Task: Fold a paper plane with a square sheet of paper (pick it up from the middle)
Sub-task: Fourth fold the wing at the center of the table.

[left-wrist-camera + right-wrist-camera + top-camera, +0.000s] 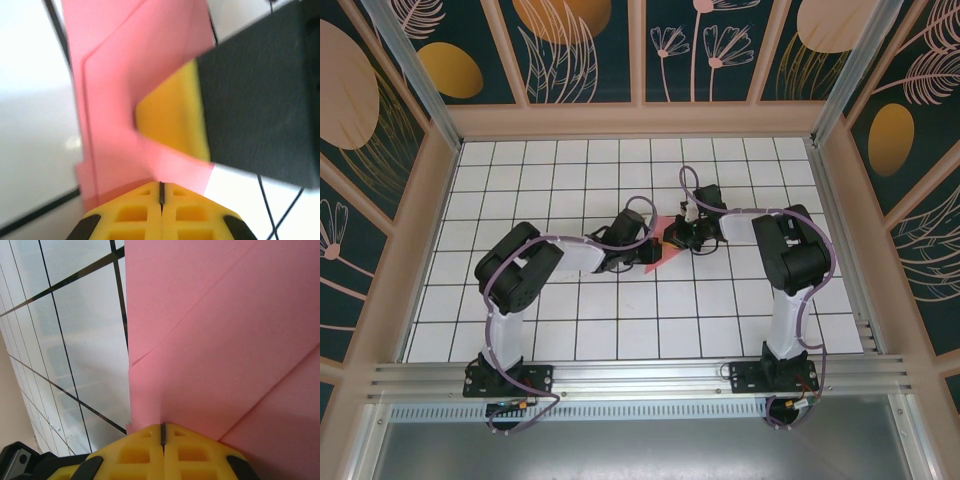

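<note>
Jaws closed together on both arms, the left jaws and right jaws face each other across the creased square sheet of paper (660, 246) held in both their tips, neither nearer, its creases running ahead of the right jaws

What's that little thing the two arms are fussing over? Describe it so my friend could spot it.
Look at the white gridded table, near its middle, where the left gripper and right gripper meet. There they hold a folded paper, the only pink thing on the tiles, flat and creased.
</note>
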`<act>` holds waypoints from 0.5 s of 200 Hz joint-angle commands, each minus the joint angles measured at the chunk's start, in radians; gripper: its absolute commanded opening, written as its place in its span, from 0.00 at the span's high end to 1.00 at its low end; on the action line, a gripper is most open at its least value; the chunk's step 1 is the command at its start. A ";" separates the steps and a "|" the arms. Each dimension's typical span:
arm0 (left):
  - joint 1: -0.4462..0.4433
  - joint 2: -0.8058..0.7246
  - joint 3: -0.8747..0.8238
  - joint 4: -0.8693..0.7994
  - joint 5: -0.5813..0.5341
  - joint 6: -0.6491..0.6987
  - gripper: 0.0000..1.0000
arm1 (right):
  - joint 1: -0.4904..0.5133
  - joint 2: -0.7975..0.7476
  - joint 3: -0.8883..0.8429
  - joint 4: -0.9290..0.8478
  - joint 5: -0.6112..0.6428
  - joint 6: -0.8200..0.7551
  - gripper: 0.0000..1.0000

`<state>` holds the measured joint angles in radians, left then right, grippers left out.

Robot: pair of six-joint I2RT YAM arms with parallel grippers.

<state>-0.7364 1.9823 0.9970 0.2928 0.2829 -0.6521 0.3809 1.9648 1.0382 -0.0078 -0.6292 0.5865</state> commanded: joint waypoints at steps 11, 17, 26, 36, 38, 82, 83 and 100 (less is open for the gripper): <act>0.002 -0.065 -0.121 -0.174 0.094 0.060 0.98 | -0.010 0.048 -0.029 -0.112 0.111 0.015 0.98; 0.002 -0.074 -0.121 -0.213 0.089 0.076 0.98 | -0.011 0.051 -0.027 -0.114 0.111 0.016 0.98; 0.002 -0.095 -0.121 -0.269 0.062 0.098 0.98 | -0.011 0.055 -0.027 -0.111 0.110 0.017 0.98; 0.002 -0.122 -0.124 -0.311 0.037 0.122 0.98 | -0.010 0.057 -0.028 -0.109 0.108 0.018 0.98; 0.003 -0.126 -0.124 -0.317 0.033 0.126 0.98 | -0.010 0.056 -0.028 -0.109 0.108 0.018 0.98; 0.002 -0.216 -0.097 -0.231 0.043 0.104 0.97 | -0.010 0.045 -0.030 -0.095 0.098 0.015 0.98; 0.002 -0.216 -0.096 -0.224 0.043 0.101 0.97 | -0.011 0.044 -0.029 -0.095 0.097 0.015 0.98; 0.002 -0.214 -0.086 -0.126 0.024 0.043 0.98 | -0.011 0.035 -0.027 -0.079 0.084 0.018 0.98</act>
<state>-0.7315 1.7981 0.9012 0.0746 0.3096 -0.5602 0.3809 1.9648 1.0382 -0.0071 -0.6300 0.5907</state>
